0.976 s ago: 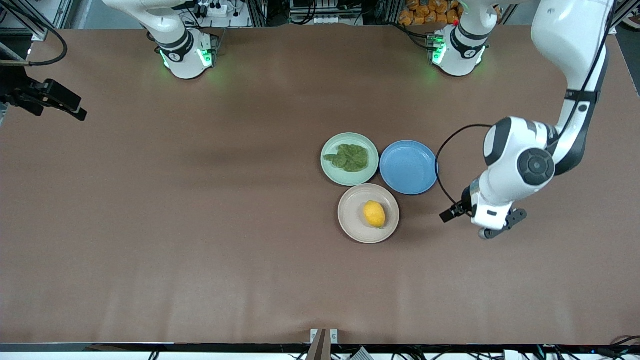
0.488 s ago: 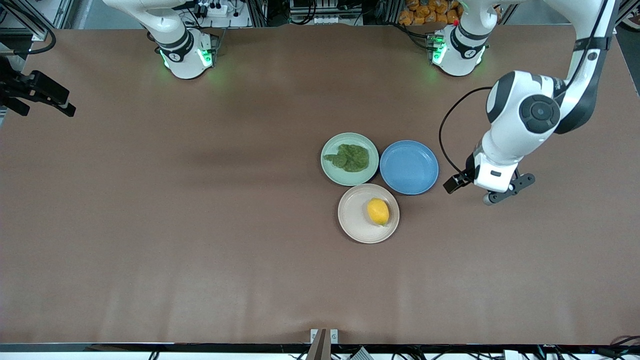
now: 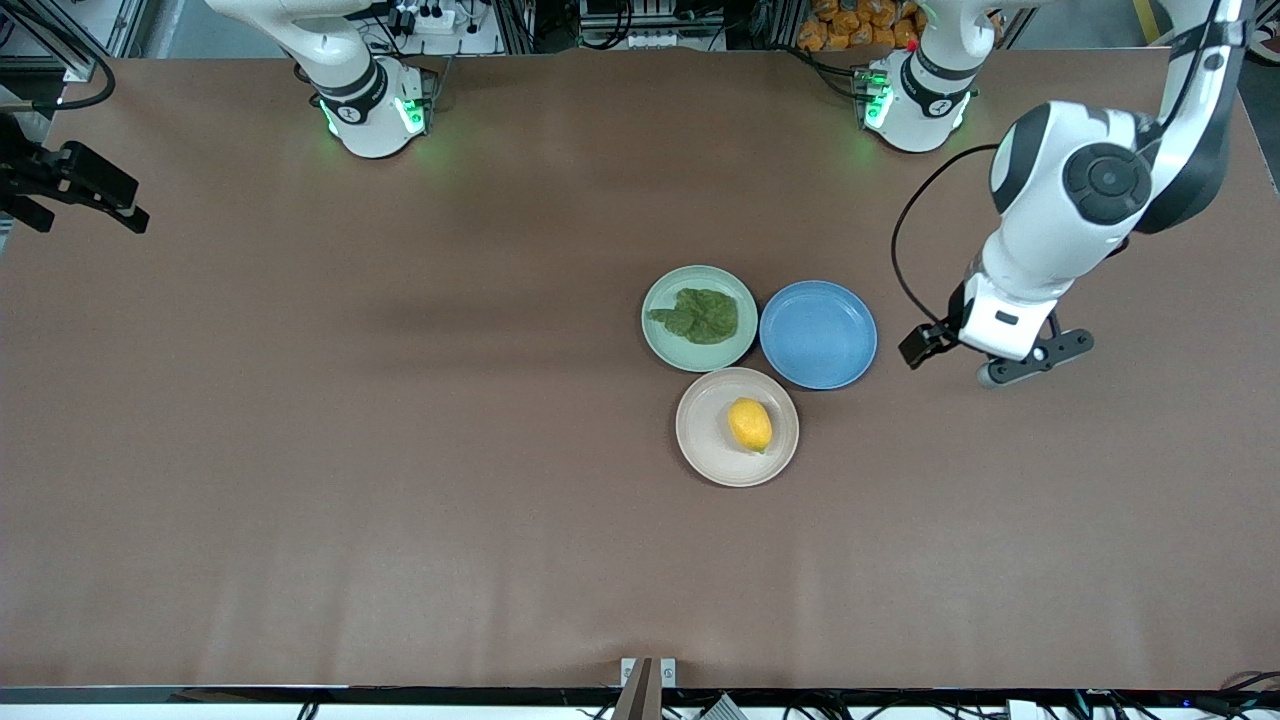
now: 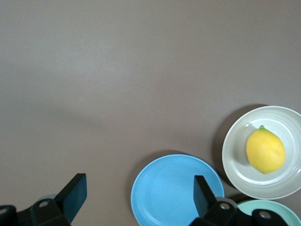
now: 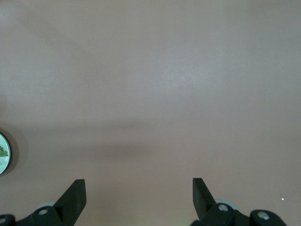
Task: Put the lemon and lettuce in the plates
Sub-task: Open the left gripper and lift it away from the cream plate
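The yellow lemon [image 3: 750,424] [image 4: 265,150] lies in the beige plate [image 3: 705,440] [image 4: 287,125]. The dark-green lettuce [image 3: 700,314] lies flat in the mint plate [image 3: 665,345] [image 4: 294,215], which touches the beige one and stands farther from the front camera. My left gripper [image 3: 1035,360] [image 4: 139,181] hangs open and empty over bare table, toward the left arm's end from the plates. My right gripper [image 3: 85,190] [image 5: 139,186] is open and empty, raised at the right arm's end of the table.
An empty blue plate [image 3: 818,334] [image 4: 174,190] sits beside the mint plate, between it and the left gripper. In the right wrist view a sliver of the mint plate [image 5: 2,153] shows at the edge. Brown table [image 3: 400,450] lies all round.
The left arm has drawn back from the beige plate toward its own base and end of the table. The lemon rocked slightly on its plate. The right hand shifted slightly outward.
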